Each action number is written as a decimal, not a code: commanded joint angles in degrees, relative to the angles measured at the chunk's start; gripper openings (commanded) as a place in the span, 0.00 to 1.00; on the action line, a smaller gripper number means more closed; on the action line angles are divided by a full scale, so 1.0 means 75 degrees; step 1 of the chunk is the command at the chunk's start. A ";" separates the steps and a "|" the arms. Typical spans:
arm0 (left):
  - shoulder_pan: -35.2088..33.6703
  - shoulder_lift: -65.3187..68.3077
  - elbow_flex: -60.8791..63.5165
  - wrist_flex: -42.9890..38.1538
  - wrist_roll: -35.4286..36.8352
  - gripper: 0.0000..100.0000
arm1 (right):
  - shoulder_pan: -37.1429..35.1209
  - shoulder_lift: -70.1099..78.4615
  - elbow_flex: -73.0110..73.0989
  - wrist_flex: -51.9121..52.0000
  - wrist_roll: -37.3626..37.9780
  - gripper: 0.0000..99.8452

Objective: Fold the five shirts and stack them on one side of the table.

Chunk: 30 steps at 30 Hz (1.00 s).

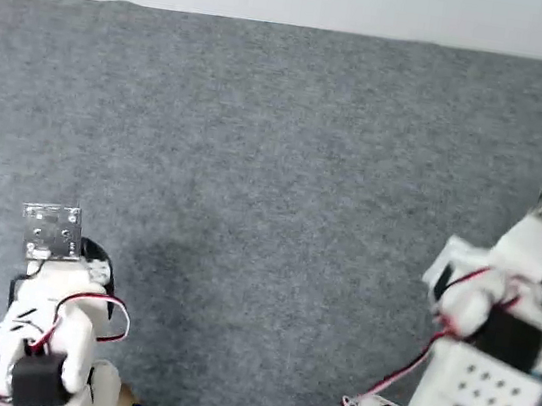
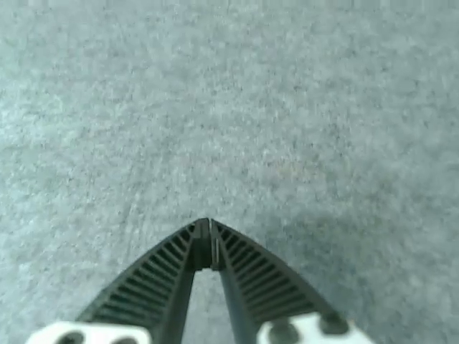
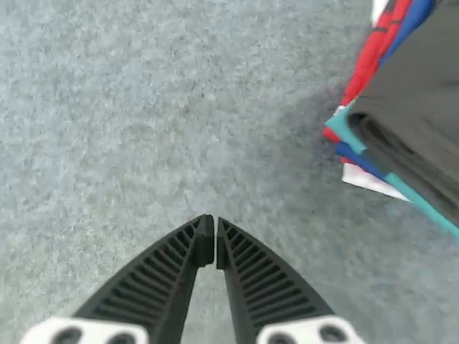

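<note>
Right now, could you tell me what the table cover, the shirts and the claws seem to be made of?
Table cover: likely grey felt or low carpet, matte, speckled fuzzy nap. Shirts: soft fabric, folded layered edges. Left claw and right claw: probably black matte plastic, ribbed sides.

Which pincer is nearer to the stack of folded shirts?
Right. The right pincer is shut close beside the stack of folded shirts, not touching it. The left pincer, also shut, is over the grey mat on the opposite side.
</note>
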 commanded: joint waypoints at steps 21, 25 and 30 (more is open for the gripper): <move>0.2168 -0.0141 0.1788 -0.1547 0.1278 0.01 | -0.1987 -0.6289 0.7162 -0.2081 -0.0047 0.01; 0.2356 -0.0129 0.1788 -0.1512 0.1242 0.01 | -0.2010 -0.6230 0.7373 -0.1893 0.0363 0.01; 0.2356 -0.0129 0.1788 -0.1219 0.0516 0.01 | -0.1963 -0.6289 0.7373 -0.1014 0.1512 0.01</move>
